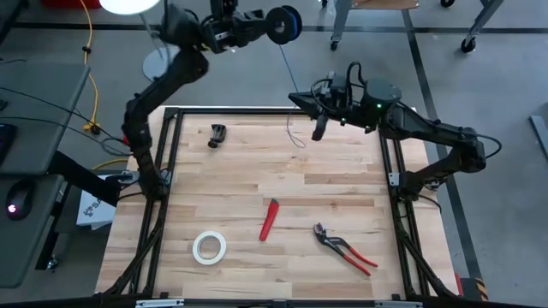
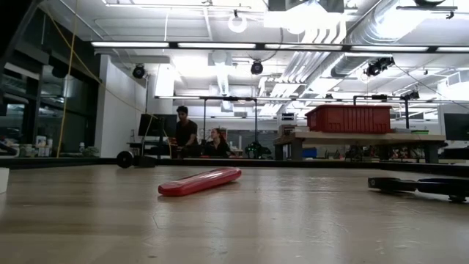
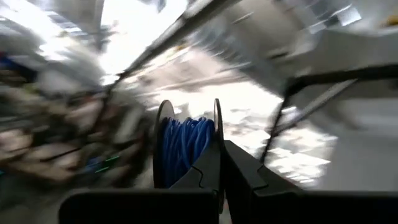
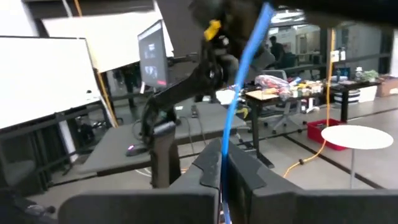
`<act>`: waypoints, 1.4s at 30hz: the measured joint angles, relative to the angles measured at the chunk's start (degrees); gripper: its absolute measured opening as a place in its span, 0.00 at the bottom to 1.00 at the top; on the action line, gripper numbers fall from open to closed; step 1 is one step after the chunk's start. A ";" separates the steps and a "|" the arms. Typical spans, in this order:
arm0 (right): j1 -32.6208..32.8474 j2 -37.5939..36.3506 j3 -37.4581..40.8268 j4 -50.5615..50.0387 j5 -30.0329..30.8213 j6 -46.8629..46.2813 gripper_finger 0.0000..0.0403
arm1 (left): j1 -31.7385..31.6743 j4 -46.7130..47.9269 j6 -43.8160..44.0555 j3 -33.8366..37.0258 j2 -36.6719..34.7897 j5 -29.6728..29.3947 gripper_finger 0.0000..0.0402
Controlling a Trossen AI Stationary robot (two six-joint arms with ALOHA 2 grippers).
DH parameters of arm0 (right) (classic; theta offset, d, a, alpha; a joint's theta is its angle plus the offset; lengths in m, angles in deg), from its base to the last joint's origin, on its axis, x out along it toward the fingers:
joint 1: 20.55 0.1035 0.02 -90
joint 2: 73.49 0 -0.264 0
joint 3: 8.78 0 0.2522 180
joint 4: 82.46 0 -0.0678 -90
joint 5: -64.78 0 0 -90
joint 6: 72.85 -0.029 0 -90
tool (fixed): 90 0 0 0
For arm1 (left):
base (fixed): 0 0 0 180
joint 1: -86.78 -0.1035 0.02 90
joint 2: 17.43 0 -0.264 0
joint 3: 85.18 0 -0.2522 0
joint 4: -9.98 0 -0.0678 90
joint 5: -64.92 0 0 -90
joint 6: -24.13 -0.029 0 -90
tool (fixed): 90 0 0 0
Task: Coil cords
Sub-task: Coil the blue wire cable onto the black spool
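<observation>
Blue wire (image 4: 245, 93) pinched in right pincer (image 4: 222, 163); left pincer (image 3: 221, 165) grips spool (image 3: 186, 149).

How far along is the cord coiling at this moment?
Partly done: the spool already carries many turns of blue wire. In hand: the left gripper is shut on the spool, held beyond the table's far edge, and the right gripper is shut on the wire running down from it. Left: a loose tail hangs below the right gripper, unwound.

No writing, label, brand or number can be read anywhere in these views. The monitor (image 4: 152, 53) in the right wrist view shows only unreadable marks.
</observation>
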 joint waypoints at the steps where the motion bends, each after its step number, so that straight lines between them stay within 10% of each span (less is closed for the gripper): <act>1: 0.20 -0.08 -0.57 -0.50 0.00 0.11 0.00 | -0.51 5.05 -3.73 0.00 -0.99 -0.15 0.00; 9: 1.53 -0.14 -6.20 -4.18 0.02 2.73 0.00 | -2.69 29.47 -24.24 0.00 -6.76 -3.09 0.00; 22: 0.63 -0.14 -13.36 -11.31 -0.01 7.72 0.00 | -2.06 49.89 -12.28 0.00 -9.90 6.13 0.00; 33: -0.26 0.28 -13.37 -10.58 -1.37 9.36 0.00 | 6.69 44.61 3.68 0.00 -5.49 16.95 0.00; 42: -0.77 1.90 -13.37 -9.46 -8.06 9.17 0.00 | 13.85 12.53 23.58 0.00 2.64 18.58 0.00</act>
